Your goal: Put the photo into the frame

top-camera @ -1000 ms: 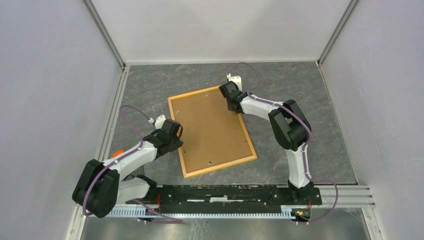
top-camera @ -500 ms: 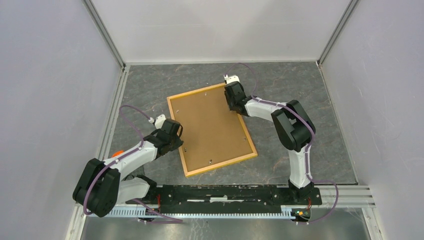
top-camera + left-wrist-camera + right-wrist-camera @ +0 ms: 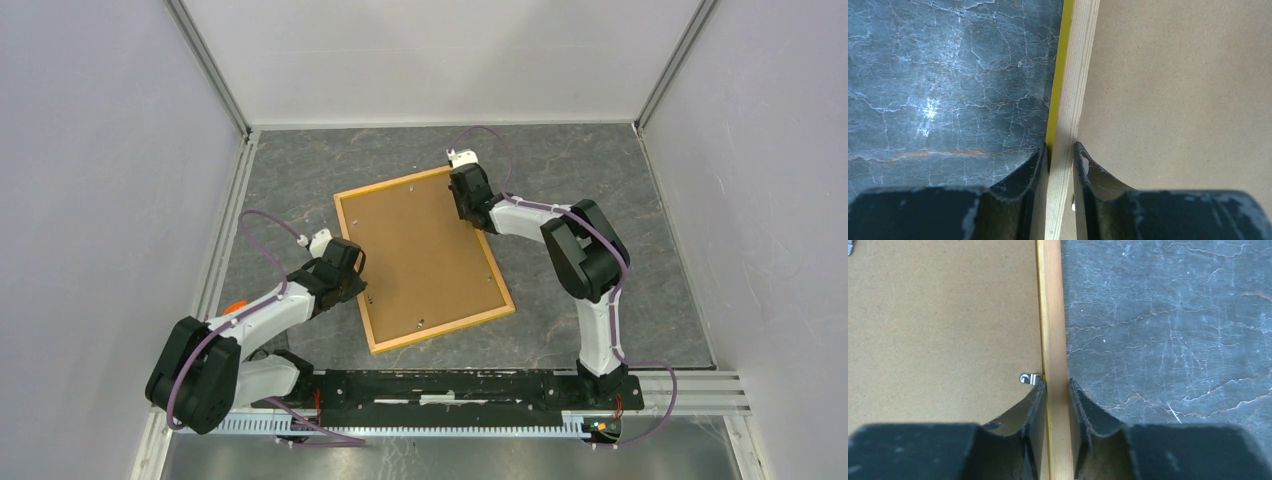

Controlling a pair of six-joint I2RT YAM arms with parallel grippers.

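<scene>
Currently: left gripper point(image 3: 1060, 152) pinching the frame point(image 3: 441, 331) at its left rail; right gripper point(image 3: 1058, 385) pinching the right rail; frame orange-yellow, brown backing panel point(image 3: 420, 255) uppermost.

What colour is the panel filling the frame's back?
Plain light brown fibreboard panel, no pattern; clearest in the top external view.

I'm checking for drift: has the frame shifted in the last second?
Yes, slightly. The frame has turned: its near right corner is a little farther from the base rail, toward the back wall; its left edge barely changed.
</scene>
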